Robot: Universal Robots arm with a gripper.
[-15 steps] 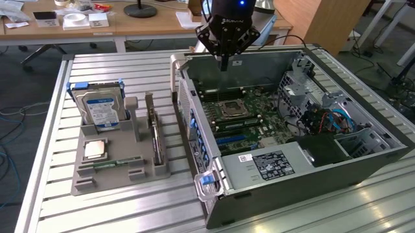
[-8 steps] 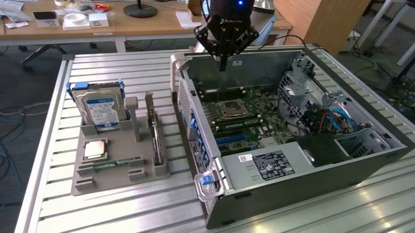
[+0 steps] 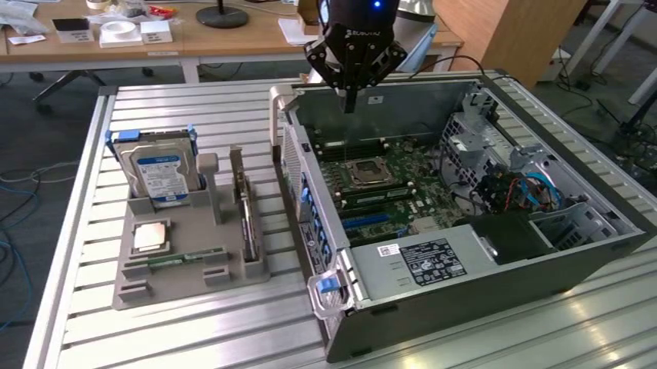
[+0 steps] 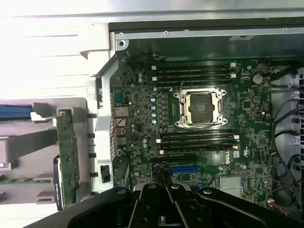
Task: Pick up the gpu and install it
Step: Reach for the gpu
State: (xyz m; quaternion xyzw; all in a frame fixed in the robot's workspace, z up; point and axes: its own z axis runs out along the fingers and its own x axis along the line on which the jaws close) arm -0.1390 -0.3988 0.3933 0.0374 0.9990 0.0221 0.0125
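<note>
The gpu [image 3: 245, 209] stands on its long edge in the grey holder [image 3: 154, 290], on the exterior view's left of the open computer case [image 3: 482, 277]. In the wrist view the gpu [image 4: 67, 156] shows as a narrow green card beside the case wall. My gripper [image 3: 349, 102] hangs above the inside of the case, well apart from the gpu, with its fingers shut together and nothing between them. Its black body [image 4: 164, 202] shows over the motherboard [image 4: 142, 109].
The holder also carries a silver hard drive [image 3: 160, 171] with a blue label, a processor chip [image 3: 151, 236] and a slim green memory stick [image 3: 186, 258]. Inside the case lie the processor socket [image 4: 199, 108], a blue card slot [image 4: 185, 168] and cables [image 3: 518, 192]. Desks stand behind.
</note>
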